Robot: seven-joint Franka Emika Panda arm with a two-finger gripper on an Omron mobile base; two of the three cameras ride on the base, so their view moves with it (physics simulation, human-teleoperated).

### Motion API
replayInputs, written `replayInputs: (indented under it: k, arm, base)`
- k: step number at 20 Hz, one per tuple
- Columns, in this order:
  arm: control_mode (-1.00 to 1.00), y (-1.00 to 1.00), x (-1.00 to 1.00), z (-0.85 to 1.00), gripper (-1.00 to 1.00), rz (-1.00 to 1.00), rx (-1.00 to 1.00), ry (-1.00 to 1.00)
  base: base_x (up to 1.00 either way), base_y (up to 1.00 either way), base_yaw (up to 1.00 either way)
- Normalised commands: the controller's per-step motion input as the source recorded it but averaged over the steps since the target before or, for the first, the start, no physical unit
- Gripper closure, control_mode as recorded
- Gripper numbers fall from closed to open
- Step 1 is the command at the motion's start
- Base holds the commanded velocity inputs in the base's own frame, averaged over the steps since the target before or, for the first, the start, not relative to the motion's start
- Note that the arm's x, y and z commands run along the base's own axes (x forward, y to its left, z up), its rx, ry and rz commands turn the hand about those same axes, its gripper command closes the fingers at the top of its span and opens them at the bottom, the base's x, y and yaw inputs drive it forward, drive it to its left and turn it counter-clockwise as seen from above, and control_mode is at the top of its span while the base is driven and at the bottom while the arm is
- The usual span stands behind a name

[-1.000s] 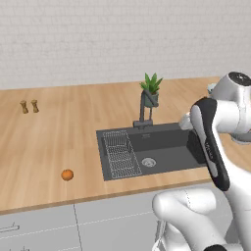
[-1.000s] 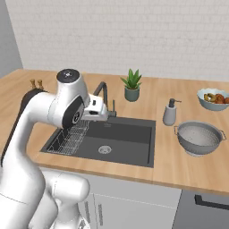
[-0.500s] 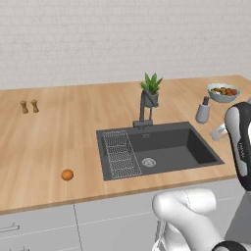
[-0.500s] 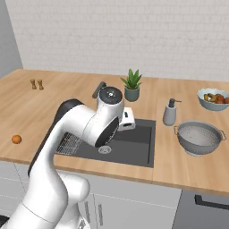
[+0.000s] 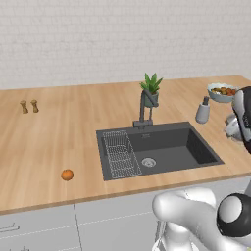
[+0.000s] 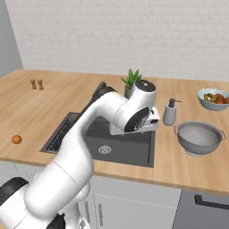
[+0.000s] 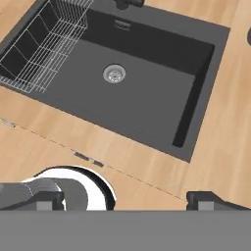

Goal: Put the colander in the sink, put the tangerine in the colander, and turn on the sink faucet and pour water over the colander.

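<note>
The gripper [image 7: 126,198] hangs with its two dark fingertips spread wide at the bottom corners of the hand view, nothing between them, above the front lip of the wooden counter [image 7: 147,162]. Past it, filling the upper centre of that frame, lies the sink [image 7: 147,93], a matte dark grey rectangular basin with a round steel drain [image 7: 114,74] and a flat wire rack [image 7: 41,46] of thin pale bars along its upper-left side. In the right base view the white arm [image 6: 112,116] arches across the middle of the frame over the basin, partly hiding the sink faucet [image 6: 99,88], a slim dark tap behind it. Right of the arm stands a grey soap dispenser [image 6: 169,112], and beyond that, at centre right, the colander [image 6: 198,137], a light grey perforated metal bowl with a wide rim, sits on the counter apart from the sink. A pale bowl of mixed fruit [image 6: 214,98] rests at the upper right edge. A spiky green plant [image 6: 130,80] rises behind the arm. The tangerine [image 6: 16,139], small, round and bright orange, lies at the far left, well apart from the basin, with two small brown shakers [image 6: 36,84] in the upper left.
</note>
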Motion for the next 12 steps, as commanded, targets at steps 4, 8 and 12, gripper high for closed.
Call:
replayInputs:
  k: [4, 8, 12]
  arm:
    - [-1.0, -0.6, 0.41, -0.12, -1.0, 0.0, 0.0, 0.23]
    - [-1.0, -0.43, 0.35, -0.27, -1.0, 0.0, -0.09, 0.06]
    - [-1.0, -0.47, 0.31, -0.29, -1.0, 0.0, -0.11, 0.0]
  base:
    - [0.0, 0.0, 0.0]
    - [0.0, 0.0, 0.0]
    - [0.0, 0.0, 0.0]
